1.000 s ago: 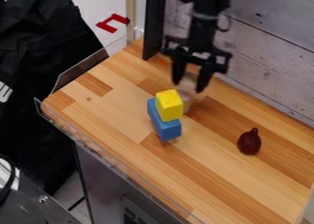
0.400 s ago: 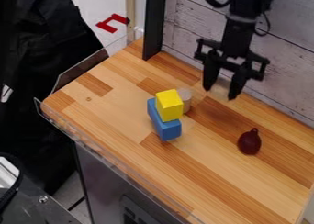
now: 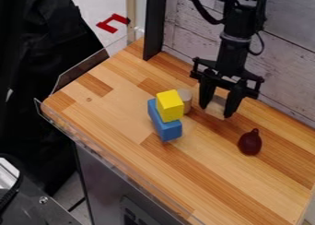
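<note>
In the camera view, I take the blue block (image 3: 165,127) as my landmark, which lies on the wooden counter (image 3: 227,178). My gripper (image 3: 218,108) hangs down to the right of the blue block and more toward the plank wall (image 3: 289,58), and its two fingers are closed around a small pale wooden block (image 3: 216,107), one on each side of it. So this pale wooden block is also to the right of the blue block, on the wall side. If it already touches the counter, I cannot tell. On top of the blue block sits a yellow block (image 3: 170,106), and it covers a part of the blue one. Just behind these two, toward the wall, there is a pale cylinder (image 3: 186,101), partly hidden by the yellow block. This cylinder stands between the blue block and my gripper, near to the finger on that side, so it is the closest obstacle. Well to the right of the blue block lies a dark red, pear-shaped object (image 3: 250,142), with its narrow tip pointing to the wall, apart from my gripper. Behind the blue block, on its left, a black post (image 3: 154,28) rises at the far edge of the counter. Farther left from the blue block, a clear guard (image 3: 78,72) goes along the counter's side, and beyond it hangs black cloth (image 3: 52,67).
</note>
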`<state>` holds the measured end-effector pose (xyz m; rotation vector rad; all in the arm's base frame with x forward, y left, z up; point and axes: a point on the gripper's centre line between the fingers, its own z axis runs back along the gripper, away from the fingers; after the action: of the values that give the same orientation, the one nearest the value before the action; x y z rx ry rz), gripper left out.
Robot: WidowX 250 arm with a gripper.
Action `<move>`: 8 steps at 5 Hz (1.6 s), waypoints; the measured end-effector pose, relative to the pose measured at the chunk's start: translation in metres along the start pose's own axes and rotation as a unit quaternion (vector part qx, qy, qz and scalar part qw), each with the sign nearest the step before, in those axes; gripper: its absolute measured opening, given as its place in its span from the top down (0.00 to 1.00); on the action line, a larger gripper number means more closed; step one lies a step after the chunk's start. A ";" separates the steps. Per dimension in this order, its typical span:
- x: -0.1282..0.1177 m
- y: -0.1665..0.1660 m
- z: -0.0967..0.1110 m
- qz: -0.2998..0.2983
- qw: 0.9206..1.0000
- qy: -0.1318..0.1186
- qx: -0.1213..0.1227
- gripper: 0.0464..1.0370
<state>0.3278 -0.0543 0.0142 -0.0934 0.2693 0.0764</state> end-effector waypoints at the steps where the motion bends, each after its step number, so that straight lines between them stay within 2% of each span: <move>1: -0.007 -0.007 -0.013 -0.013 1.000 0.011 0.006 0.50; 4: -0.006 -0.015 -0.023 -0.030 0.999 0.010 0.012 0.50; 5: -0.005 -0.014 -0.023 -0.026 1.000 0.009 0.010 0.42; 6: -0.006 -0.010 -0.023 -0.020 1.000 0.011 0.007 0.14; 7: -0.006 -0.010 -0.025 -0.016 1.000 0.011 0.008 0.03; 8: -0.007 -0.012 -0.026 -0.020 1.000 0.011 0.013 0.04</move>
<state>0.3153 -0.0697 -0.0075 -0.0738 0.2904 0.0328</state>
